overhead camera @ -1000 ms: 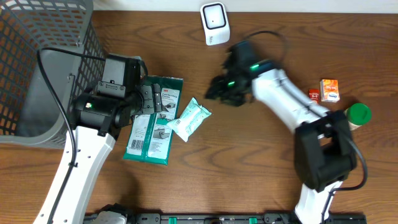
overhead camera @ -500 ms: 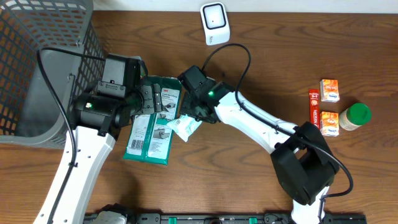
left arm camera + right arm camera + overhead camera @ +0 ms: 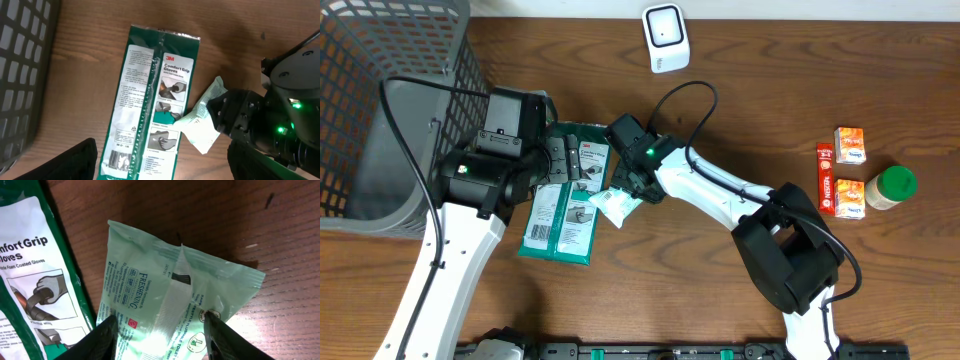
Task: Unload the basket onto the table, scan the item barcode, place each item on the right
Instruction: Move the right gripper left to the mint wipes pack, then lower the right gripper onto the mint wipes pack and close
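The wooden table (image 3: 720, 290) carries everything, and places here are given from the green glove pack (image 3: 565, 215), which lies flat with its white printed back up. The grey basket (image 3: 380, 90) stands left of the pack, cut off by the overhead frame's top and left edges. The left arm (image 3: 460, 240) runs up from the near edge on the pack's left, and its body hides the pack's upper left corner from above. The left gripper (image 3: 161, 145) hangs over the pack, jaws spread wide and grasping nothing; only dark finger stubs show in its own camera's lower corners. The right arm (image 3: 720, 195) reaches in from the pack's right. The right gripper (image 3: 161, 335) is down on the pale green wipes packet (image 3: 612, 203), which lies at the pack's right edge and overlaps it. One finger sits on each side of the packet. Whether they are clenched on it I cannot tell, though the fingertips are in view. A small dark patch by the packet's centre seam is too blurred to read. The white scanner (image 3: 665, 38) stands beyond the pack, up and right. Far right of it are a green-lidded jar (image 3: 893, 185) and small boxes (image 3: 850, 143).
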